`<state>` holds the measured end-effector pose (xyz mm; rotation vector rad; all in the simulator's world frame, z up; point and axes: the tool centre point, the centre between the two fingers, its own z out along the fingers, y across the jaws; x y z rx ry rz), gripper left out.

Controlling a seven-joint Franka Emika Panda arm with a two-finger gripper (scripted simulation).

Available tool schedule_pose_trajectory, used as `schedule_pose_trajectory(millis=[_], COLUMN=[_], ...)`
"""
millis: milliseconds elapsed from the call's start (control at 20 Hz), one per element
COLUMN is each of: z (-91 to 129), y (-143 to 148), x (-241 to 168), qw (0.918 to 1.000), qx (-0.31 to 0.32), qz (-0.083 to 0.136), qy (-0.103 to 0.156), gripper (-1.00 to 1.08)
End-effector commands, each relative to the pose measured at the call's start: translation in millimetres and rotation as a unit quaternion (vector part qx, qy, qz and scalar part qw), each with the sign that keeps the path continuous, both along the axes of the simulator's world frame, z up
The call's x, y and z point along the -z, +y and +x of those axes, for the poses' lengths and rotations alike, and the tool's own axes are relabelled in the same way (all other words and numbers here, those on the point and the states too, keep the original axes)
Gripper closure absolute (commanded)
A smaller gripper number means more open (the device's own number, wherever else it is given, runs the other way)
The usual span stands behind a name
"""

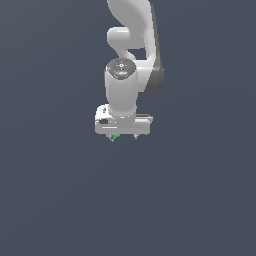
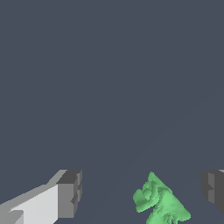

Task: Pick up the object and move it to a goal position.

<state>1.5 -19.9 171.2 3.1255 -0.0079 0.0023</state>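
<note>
The object is a tiny bright green jagged lump. In the exterior view it peeks out [image 1: 113, 137] just under the white gripper [image 1: 123, 135], near the finger on the exterior view's left. In the wrist view the green lump [image 2: 160, 202] lies between the two grey fingertips [image 2: 70, 192], nearer one of them, with clear gaps on both sides. The gripper [image 2: 142, 190] is open and touches nothing. The arm hides most of the lump in the exterior view.
A plain dark blue-grey surface [image 1: 60, 190] fills both views. The white arm [image 1: 131, 45] rises behind the gripper toward the top of the exterior view. No other objects show.
</note>
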Motion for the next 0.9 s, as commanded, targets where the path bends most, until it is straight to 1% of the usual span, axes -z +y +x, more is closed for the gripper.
schedule_pose_trajectory(millis=[0, 400, 850], z=[0.0, -5.0, -7.3], y=[0.0, 1.8, 0.1], x=[0.0, -6.9, -4.1], qw=[1.0, 0.9999, 0.9997], qx=[0.0, 0.011, 0.02], qz=[0.0, 0.012, 0.012], qy=[0.0, 0.006, 0.005], gripper=[-0.92, -0.92, -0.92])
